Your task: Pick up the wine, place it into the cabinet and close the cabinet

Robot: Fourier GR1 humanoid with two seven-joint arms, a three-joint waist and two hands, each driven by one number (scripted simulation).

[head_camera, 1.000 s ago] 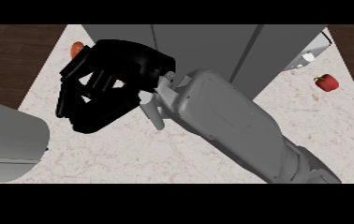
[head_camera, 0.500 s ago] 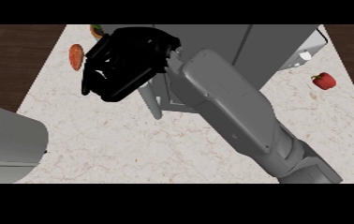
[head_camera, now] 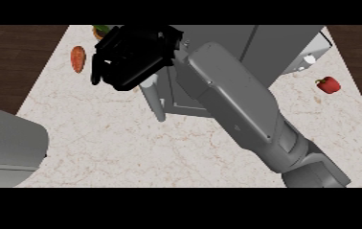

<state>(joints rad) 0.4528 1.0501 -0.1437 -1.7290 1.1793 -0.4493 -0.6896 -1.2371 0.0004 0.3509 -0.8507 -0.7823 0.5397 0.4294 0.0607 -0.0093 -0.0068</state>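
Observation:
The grey cabinet [head_camera: 276,46] stands at the back of the counter. Its door [head_camera: 185,98] sits below my right hand, with a pale bar handle [head_camera: 154,103] along its left edge. My right hand [head_camera: 134,55] is black and lies over the door's upper left part, fingers relaxed and pointing left and down, holding nothing I can see. The grey right forearm [head_camera: 240,103] crosses the view from the lower right. No wine bottle shows in this view. Of the left arm, only the grey forearm [head_camera: 17,146] shows at the lower left edge.
An orange-red vegetable [head_camera: 78,59] lies at the counter's left back, with a green item [head_camera: 101,30] behind it. A red pepper [head_camera: 327,84] lies at the right. Dark wooden floor [head_camera: 21,55] borders the counter's left edge.
My right hand has moved up and to the right toward the cabinet, and the forearm followed. The orange-red vegetable, partly hidden at first, now shows in full.

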